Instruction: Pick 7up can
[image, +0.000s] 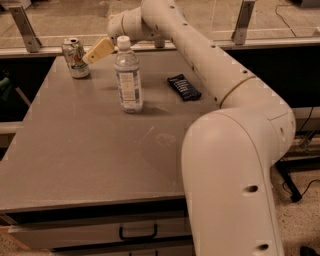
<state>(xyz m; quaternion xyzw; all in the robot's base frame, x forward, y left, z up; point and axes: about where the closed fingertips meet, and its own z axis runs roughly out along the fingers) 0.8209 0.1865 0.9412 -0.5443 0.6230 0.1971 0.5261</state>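
The 7up can (75, 58) stands upright at the far left corner of the grey table (75, 150). It is silver-white with green and red markings. My gripper (95, 53) reaches across the far edge of the table, its tan fingers (99, 50) pointing left and down at the can, just to the right of it and close to its side. Nothing is held.
A clear water bottle (128, 76) with a white cap stands just right of the gripper, in front of my arm. A dark blue snack packet (183, 86) lies flat further right. A rail with metal posts runs behind the table. A drawer handle (137, 233) is at the front.
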